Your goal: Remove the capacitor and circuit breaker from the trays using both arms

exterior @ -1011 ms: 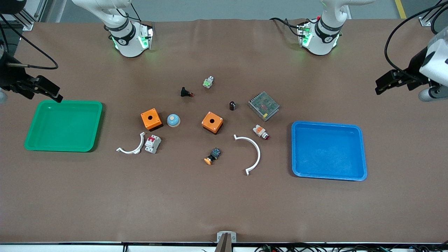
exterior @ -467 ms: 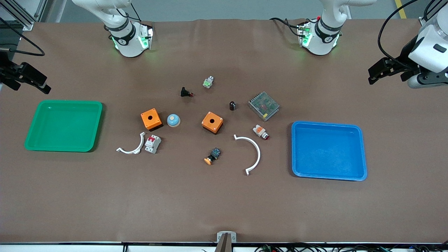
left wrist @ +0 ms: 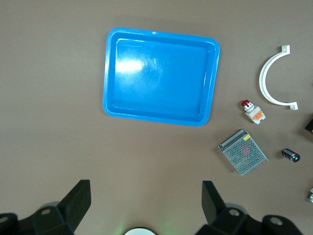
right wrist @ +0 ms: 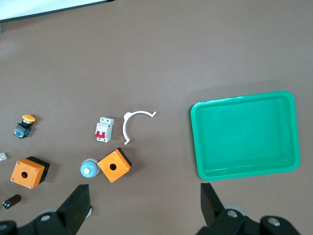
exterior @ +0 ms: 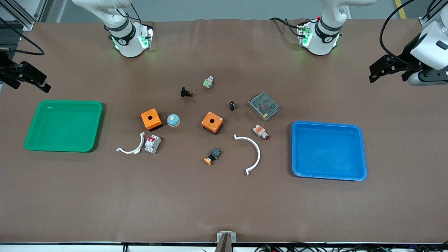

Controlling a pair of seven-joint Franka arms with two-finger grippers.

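The capacitor (exterior: 232, 105), a tiny black cylinder, lies on the table beside the metal mesh box; it also shows in the left wrist view (left wrist: 290, 155) and the right wrist view (right wrist: 11, 201). The breaker (exterior: 153, 144), a light-grey block with a red-and-white top, lies beside a small white arc and shows in the right wrist view (right wrist: 104, 129). My left gripper (exterior: 376, 70) hangs open and empty high over the table at the left arm's end (left wrist: 145, 196). My right gripper (exterior: 42, 83) hangs open and empty high over the table at the right arm's end (right wrist: 145, 196).
An empty blue tray (exterior: 329, 150) lies at the left arm's end and an empty green tray (exterior: 63, 125) at the right arm's end. Between them lie two orange boxes (exterior: 151, 119) (exterior: 212, 122), a blue dome (exterior: 173, 120), two white arcs, a mesh box (exterior: 264, 105), a lamp (exterior: 261, 132) and an orange-capped pushbutton (exterior: 212, 155).
Over the last second the right gripper has drawn up and outward and the left one back, away from the trays, and both have almost stopped. Nothing on the table has moved.
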